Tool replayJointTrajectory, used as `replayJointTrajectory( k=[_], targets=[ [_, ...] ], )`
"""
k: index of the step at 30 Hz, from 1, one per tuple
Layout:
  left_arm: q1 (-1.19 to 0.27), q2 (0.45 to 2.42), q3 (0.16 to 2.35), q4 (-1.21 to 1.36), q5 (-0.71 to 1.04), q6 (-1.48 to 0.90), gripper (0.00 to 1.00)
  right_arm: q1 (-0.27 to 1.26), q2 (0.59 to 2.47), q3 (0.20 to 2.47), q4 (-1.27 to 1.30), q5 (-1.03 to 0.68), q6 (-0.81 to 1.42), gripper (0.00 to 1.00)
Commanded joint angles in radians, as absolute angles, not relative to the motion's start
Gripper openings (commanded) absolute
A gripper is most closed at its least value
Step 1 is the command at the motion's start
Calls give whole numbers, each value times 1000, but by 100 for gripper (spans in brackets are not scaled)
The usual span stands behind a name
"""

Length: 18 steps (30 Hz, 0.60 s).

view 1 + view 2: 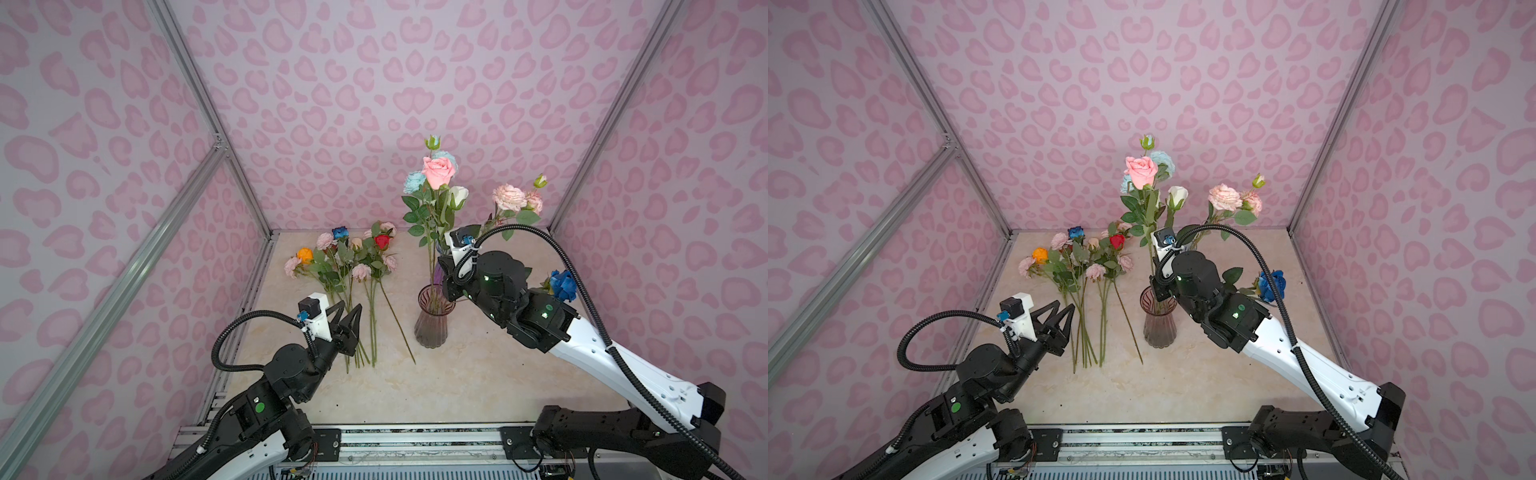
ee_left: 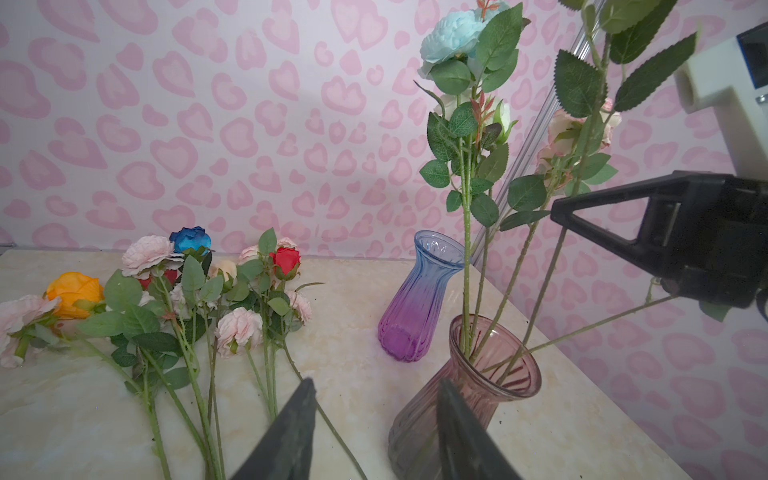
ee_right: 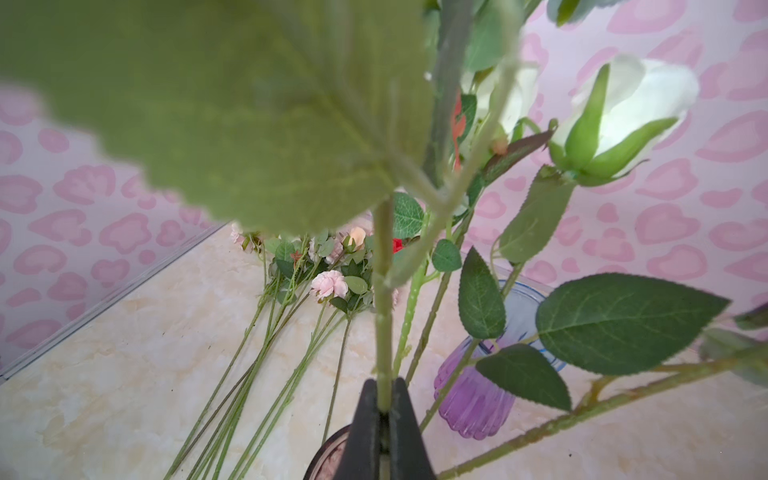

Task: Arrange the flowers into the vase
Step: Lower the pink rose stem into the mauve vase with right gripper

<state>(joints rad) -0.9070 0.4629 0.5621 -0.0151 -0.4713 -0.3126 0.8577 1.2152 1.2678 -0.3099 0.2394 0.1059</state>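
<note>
A ribbed pink glass vase (image 1: 434, 328) (image 1: 1158, 328) (image 2: 478, 395) stands mid-table and holds several flowers: a pink rose (image 1: 438, 170), pale blue heads, a white bud (image 3: 631, 104), pink peonies (image 1: 509, 197) and a dark blue rose (image 1: 563, 284) that leans right. My right gripper (image 3: 384, 380) is shut on a leafy green stem just above the vase's mouth; its head is out of the wrist view. More flowers (image 1: 345, 257) (image 2: 187, 291) lie loose on the table at the left. My left gripper (image 1: 351, 305) (image 2: 378, 380) hovers open and empty over their lower stems.
A second vase, blue above and purple below (image 2: 419, 299) (image 3: 478, 399), stands behind the pink one, with no stems in it. Pink patterned walls with metal rails close in the marble table (image 1: 478, 386) on three sides. The right gripper hides part of the pink vase's rim in both top views.
</note>
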Motion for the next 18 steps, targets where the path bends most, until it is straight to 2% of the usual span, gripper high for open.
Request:
replayJointTrajectory(
  k=[1, 5, 13, 18],
  targets=[
    [-907, 471, 563, -5, -477, -318, 48, 856, 1195, 1203, -248, 232, 133, 5],
    [-907, 479, 559, -5, -477, -321, 48, 851, 1166, 1127, -216, 246, 145, 8],
    [-907, 506, 563, -7, -483, -328, 48, 847, 1147, 1088, -223, 283, 159, 36],
    [-907, 530, 563, -5, -490, -333, 48, 848, 1121, 1089, -222, 278, 158, 37]
  ],
)
